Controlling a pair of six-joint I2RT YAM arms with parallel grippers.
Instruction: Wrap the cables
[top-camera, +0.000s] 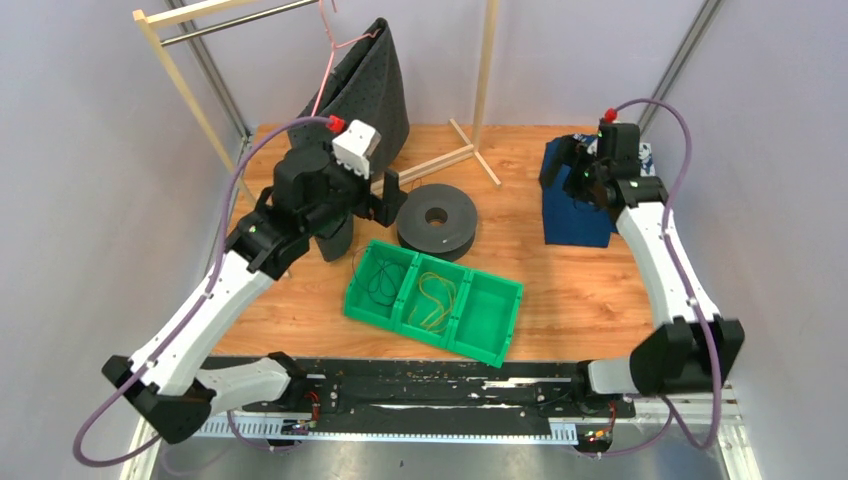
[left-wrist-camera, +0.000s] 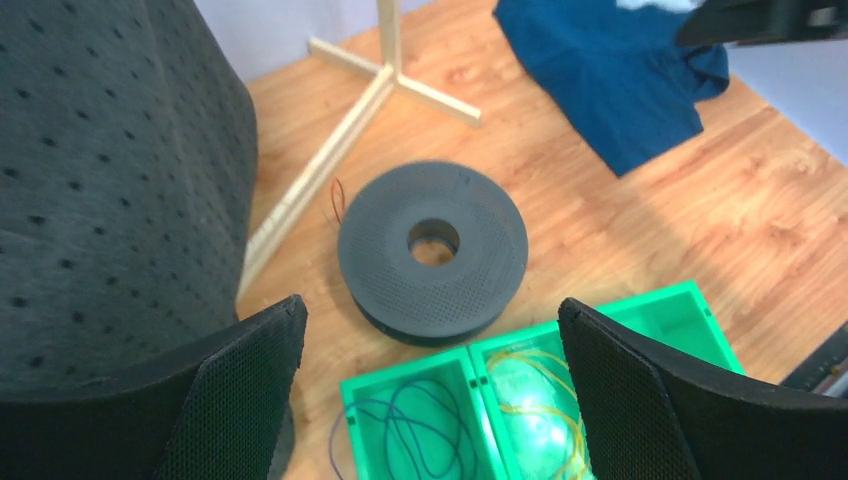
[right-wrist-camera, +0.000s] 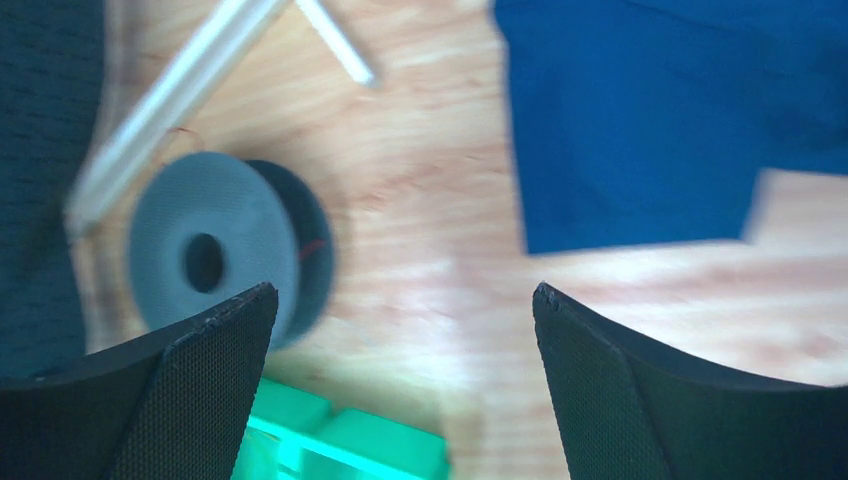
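A green three-part bin lies mid-table. Its left part holds the dark cable and its middle part the yellow cable; both also show in the left wrist view, dark and yellow. A black spool lies flat behind the bin. A thin red-brown cable end pokes out at the spool's far left side. My left gripper is open and empty, above the table just left of the spool. My right gripper is open and empty, above the blue cloth.
A dark perforated fabric piece hangs from a wooden rack at the back left, close to my left arm. The rack's wooden foot lies behind the spool. A black rail runs along the near edge.
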